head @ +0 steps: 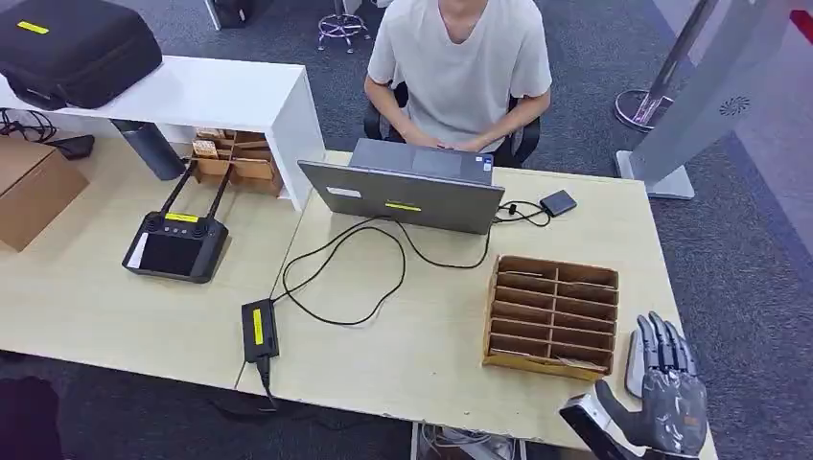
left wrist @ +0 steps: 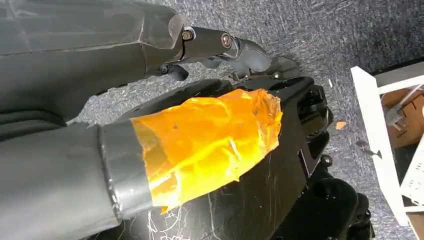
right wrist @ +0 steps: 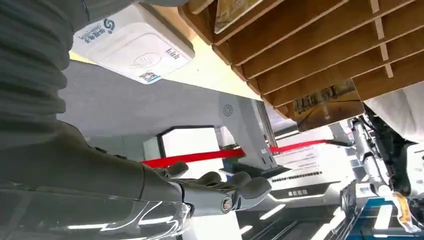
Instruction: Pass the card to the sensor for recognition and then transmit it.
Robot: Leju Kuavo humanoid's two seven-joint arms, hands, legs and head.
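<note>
Down at the lower right of the head view, the right hand point(head: 668, 393) hangs over the table's point(head: 431, 345) near right corner, fingers straight and spread, holding nothing. A white sensor point(head: 635, 362) lies on the table just under and beside those fingers; the right wrist view shows its printed top point(right wrist: 135, 52) next to the rack. Left of the hand stands the wooden rack point(head: 552, 314), its slots running across. A card point(head: 573, 362) lies in the nearest slot, and the right wrist view shows a card point(right wrist: 327, 102) sticking out of a slot edge.

Toward the lower centre, a black adapter point(head: 259, 330) sits at the table edge, its cable point(head: 345, 278) looping up to the laptop point(head: 403, 192). A controller point(head: 176, 244) rests at centre left.

Farther back, a person point(head: 460, 67) sits at the laptop, hands on its keyboard. A black case point(head: 77, 48) lies on a white shelf point(head: 220, 96) at upper left.

In the left wrist view, the left hand's dark fingers point(left wrist: 235, 47) point at the carpet; I cannot tell their hold.
</note>
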